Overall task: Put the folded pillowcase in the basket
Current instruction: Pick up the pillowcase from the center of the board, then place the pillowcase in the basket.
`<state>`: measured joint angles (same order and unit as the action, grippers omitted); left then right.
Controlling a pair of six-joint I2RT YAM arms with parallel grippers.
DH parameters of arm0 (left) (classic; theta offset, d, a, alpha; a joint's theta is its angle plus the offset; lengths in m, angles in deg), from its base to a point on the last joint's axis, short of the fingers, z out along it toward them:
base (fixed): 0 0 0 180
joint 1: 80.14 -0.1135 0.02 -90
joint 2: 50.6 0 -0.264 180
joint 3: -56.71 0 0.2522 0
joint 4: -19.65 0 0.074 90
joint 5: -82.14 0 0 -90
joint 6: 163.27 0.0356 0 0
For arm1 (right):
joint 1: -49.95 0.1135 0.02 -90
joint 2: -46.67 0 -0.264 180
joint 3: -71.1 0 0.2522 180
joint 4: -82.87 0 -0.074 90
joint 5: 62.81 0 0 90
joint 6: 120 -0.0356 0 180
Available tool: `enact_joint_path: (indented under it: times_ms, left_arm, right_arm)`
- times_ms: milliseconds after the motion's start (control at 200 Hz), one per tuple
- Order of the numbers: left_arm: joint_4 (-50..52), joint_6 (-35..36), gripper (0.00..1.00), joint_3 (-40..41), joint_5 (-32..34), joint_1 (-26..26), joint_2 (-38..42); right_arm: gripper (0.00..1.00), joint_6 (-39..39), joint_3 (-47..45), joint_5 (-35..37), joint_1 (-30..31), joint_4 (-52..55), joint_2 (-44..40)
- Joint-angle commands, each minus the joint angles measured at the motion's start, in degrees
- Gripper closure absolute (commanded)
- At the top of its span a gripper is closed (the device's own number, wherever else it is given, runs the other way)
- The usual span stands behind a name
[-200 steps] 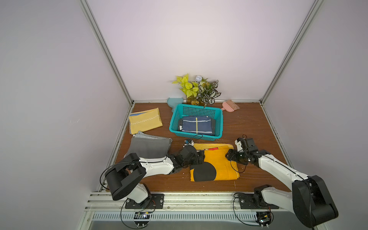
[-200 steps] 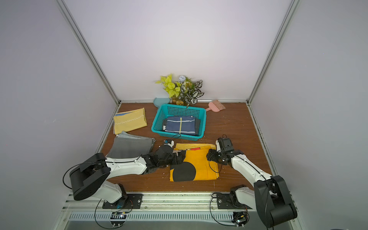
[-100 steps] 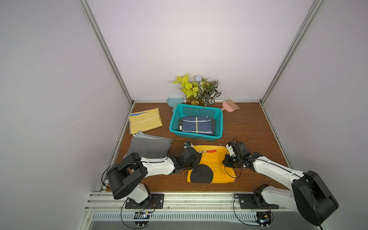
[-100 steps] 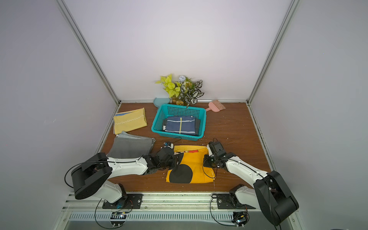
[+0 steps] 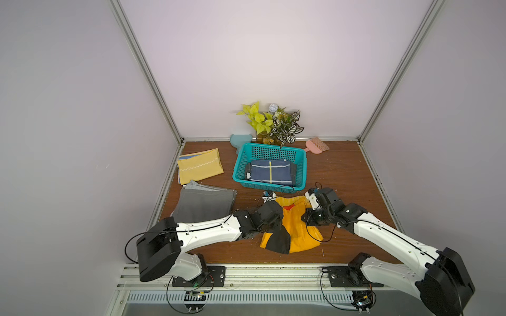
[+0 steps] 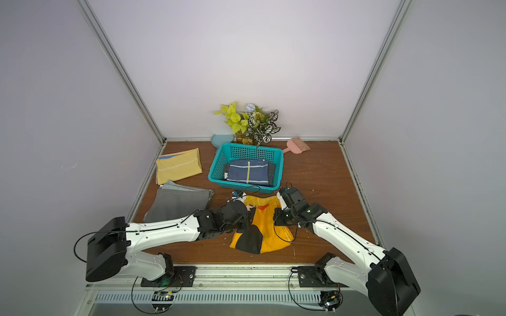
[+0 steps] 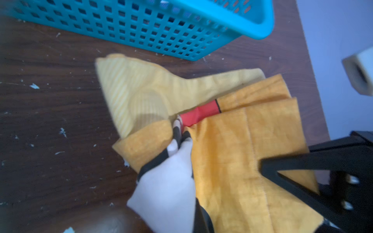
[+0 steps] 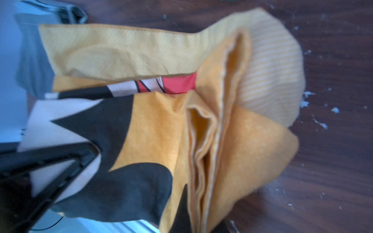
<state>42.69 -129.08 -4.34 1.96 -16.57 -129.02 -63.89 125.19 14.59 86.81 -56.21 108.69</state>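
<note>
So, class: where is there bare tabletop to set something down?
Bare wood lies right of the basket, in front of the pink brush. A narrower strip separates basket and yellow cloth. Crowded: before the basket around the orange pillowcase, and left by the grey cloth.

Both top views overlook the table; wrist cameras closely face the pillowcase.

The left arm and right arm are white shells dotted with small dark screws, with bulky black housings at the shoulders and wrists. The left gripper and right gripper are black, and thin black cables loop along the arms down to black base plates.
</note>
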Motion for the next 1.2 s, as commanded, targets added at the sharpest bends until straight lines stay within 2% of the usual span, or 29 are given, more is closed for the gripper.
enact_joint_path:
  times_ms: [0, 125, 245, 345, 445, 510, 636, 776, 906, 1056, 1196]
  left_arm:
    - [6.79, 0.35, 1.0, -3.02, 5.05, 2.17, 4.6]
    - [8.06, 0.99, 1.0, -5.07, 7.84, 2.36, 9.87]
    - [10.45, 3.91, 1.0, -8.29, 14.4, 2.06, 12.12]
    - [12.21, 6.09, 1.0, -11.47, 15.31, -1.22, 11.88]
    - [11.47, 8.66, 1.0, -12.91, 18.73, -3.73, 12.16]
    - [9.83, 10.98, 1.0, -13.29, 17.26, -7.94, 12.25]
    - [6.52, 15.38, 1.0, -15.58, 10.48, -17.05, 10.91]
    - [5.65, 19.49, 1.0, -20.4, 3.94, -25.59, 5.53]
    - [2.75, 21.77, 1.0, -22.85, 4.68, -27.47, 1.04]
    - [-2.05, 23.48, 1.0, -24.74, 1.43, -30.08, -5.25]
    - [-4.73, 25.25, 1.0, -26.63, 1.15, -31.39, -11.09]
  right_arm:
    - [1.0, -0.61, 5.36, -3.39, 0.97, 2.77, -1.71]
    - [1.0, 1.24, 13.14, -3.58, 1.23, 5.5, -0.89]
    - [1.0, 3.85, 21.22, -2.07, 1.23, 7.03, 1.69]
    - [1.0, 5.74, 26.22, 0.52, 0.91, 6.5, 4.87]
    - [1.0, 6.81, 30.24, -1.04, -0.46, 2.99, 9.25]
    - [1.0, 6.75, 32.48, -2.58, -1.58, 0.24, 12.08]
    - [1.0, 6.54, 36.27, -2.92, -3.83, -3.0, 17.19]
    - [1.0, 6.73, 40.16, -2.7, -6.06, -4.7, 22.56]
    - [1.0, 7.17, 42.8, -1.14, -7.88, -6.49, 26.15]
    - [1.0, 7.43, 44.2, 0.45, -9.94, -9.14, 29.11]
    - [1.0, 7.94, 43.86, 1.78, -10.83, -10.63, 31.93]
